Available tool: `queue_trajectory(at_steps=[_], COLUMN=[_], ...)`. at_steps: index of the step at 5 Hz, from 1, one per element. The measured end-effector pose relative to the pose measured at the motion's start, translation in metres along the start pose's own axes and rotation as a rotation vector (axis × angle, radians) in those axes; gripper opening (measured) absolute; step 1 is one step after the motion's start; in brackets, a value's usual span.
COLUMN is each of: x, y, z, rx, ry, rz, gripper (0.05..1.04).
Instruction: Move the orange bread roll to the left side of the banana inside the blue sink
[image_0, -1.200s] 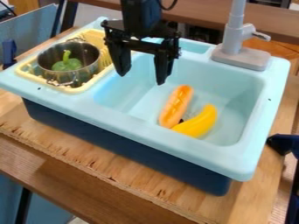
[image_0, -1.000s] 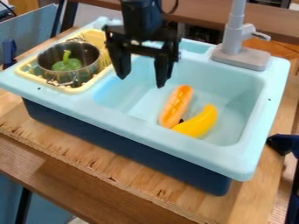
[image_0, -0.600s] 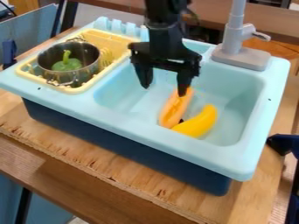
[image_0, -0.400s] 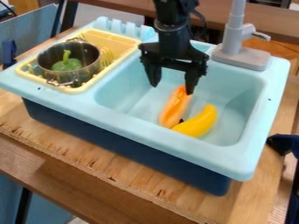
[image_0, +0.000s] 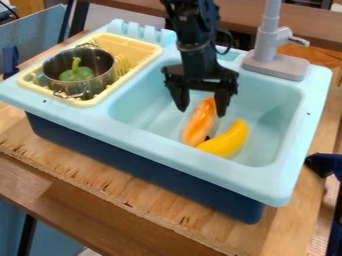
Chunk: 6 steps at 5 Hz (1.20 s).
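Orange toy hot dog | looks light, hard, a bit slippery | best grabbed round its middle | jaws spread wide by its far end | banana beside it

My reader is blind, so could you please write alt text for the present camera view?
An open black claw hangs over the upper end of a hot dog beside a banana in a light blue toy sink. Left, a pot with a green pepper sits in a yellow rack.

Green pepper inside metal pot; pot in yellow rack; grey faucet upright; wooden table.
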<state>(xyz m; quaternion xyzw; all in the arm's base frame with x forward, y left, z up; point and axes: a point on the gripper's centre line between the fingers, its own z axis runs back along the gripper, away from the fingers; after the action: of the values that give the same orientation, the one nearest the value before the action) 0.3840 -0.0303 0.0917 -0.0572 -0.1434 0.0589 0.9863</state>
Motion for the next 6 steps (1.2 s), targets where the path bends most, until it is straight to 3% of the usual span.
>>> queue_trajectory(at_steps=[1, 2, 3, 4, 6], x=[-0.010, -0.017, -0.018, -0.008, -0.011], y=[0.001, 0.002, 0.001, -0.014, -0.013], z=[-0.007, -0.012, -0.009, 0.009, 0.022], rx=[0.010, 0.019, 0.054, 0.112, 0.162], ry=[0.068, 0.120, 0.175, 0.203, 0.230], rz=[0.030, 0.047, 0.007, -0.086, -0.142], gripper=[0.953, 0.675, 0.608, 0.608, 0.608])
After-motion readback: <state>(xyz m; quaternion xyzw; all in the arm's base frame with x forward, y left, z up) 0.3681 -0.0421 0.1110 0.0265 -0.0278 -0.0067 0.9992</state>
